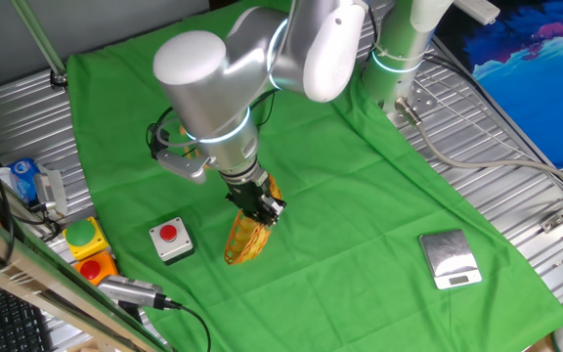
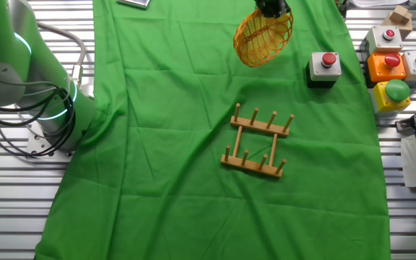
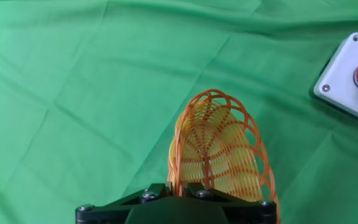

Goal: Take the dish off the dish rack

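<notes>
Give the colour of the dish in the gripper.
Yellow wicker dish with orange rim weave; clearest in hand view.

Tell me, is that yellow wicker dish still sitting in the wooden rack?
No, it is out. The gripper holds the dish by its rim, well apart from the dish rack, whose pegs stand empty.

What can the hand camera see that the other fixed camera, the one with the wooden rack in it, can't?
Only the hand view shows the dish's woven lattice close up, running into the claw. Only the other fixed view shows the dish rack, with nothing on it, apart from the dish, plus the yellow button. Both show the held dish, the green cloth and the red button box.
</notes>
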Available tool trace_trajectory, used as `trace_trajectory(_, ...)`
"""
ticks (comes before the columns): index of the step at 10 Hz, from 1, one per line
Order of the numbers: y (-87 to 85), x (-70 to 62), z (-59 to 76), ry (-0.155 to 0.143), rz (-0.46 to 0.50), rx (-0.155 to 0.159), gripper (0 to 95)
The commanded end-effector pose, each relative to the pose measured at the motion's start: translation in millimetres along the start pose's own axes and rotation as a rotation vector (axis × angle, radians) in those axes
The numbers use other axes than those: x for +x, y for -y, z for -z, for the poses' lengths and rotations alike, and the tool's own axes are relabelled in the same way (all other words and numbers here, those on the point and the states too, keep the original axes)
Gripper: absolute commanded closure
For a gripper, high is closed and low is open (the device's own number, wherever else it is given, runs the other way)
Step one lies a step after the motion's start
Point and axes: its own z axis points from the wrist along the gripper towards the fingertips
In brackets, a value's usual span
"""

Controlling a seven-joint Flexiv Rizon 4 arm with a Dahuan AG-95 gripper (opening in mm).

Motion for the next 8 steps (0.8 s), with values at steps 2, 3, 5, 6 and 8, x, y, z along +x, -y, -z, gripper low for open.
trace_trajectory(2,0.2,0.4,0.2,-0.007,0.001,0.004,95.0)
trace_trajectory(3,0.1,0.7,0.1,-0.01,0.003,0.006,95.0)
trace_trajectory(5,-0.5,2.2,-0.3,-0.008,0.007,0.005,95.0)
trace_trajectory(6,-0.9,3.3,-0.4,-0.009,0.003,0.005,95.0)
trace_trajectory(8,-0.9,3.3,-0.4,-0.003,-0.005,-0.002,95.0)
